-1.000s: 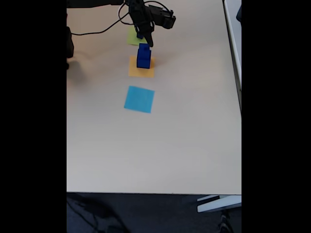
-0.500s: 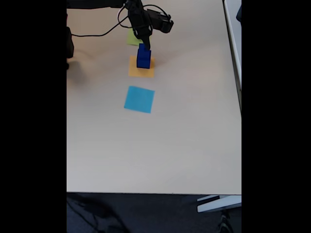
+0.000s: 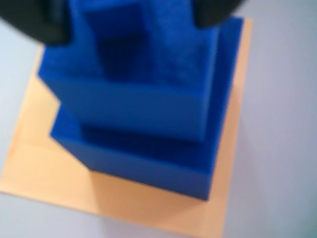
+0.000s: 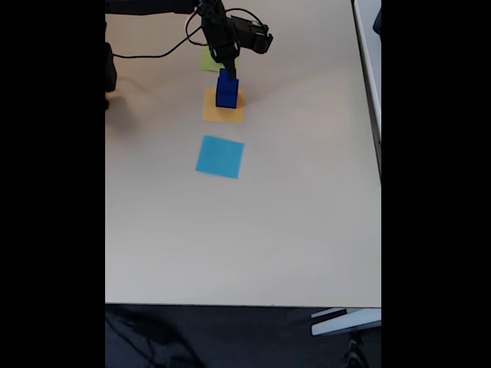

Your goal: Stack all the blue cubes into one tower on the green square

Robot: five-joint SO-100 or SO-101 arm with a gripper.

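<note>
A tower of three dark blue cubes (image 4: 226,90) stands on the orange square (image 4: 221,113), not on the green square (image 4: 208,60), which lies just behind it, partly under the arm. The wrist view looks down on it: a large cube (image 3: 148,161) on the orange paper (image 3: 39,163), a middle cube (image 3: 138,106) and a small top cube (image 3: 148,44). My gripper (image 4: 228,71) is open, its black fingers (image 3: 29,20) straddling the top cube (image 3: 129,20), one on each side. The picture is blurred, so I cannot tell whether they touch it.
A flat light-blue paper square (image 4: 220,156) lies in front of the orange one. The beige table (image 4: 245,230) ends at its front edge near the bottom of the fixed view. A black cable (image 4: 153,50) runs from the arm at the back left.
The gripper has moved only slightly down at the tower's top, its fingers now around the small top cube. The tower has not moved.
</note>
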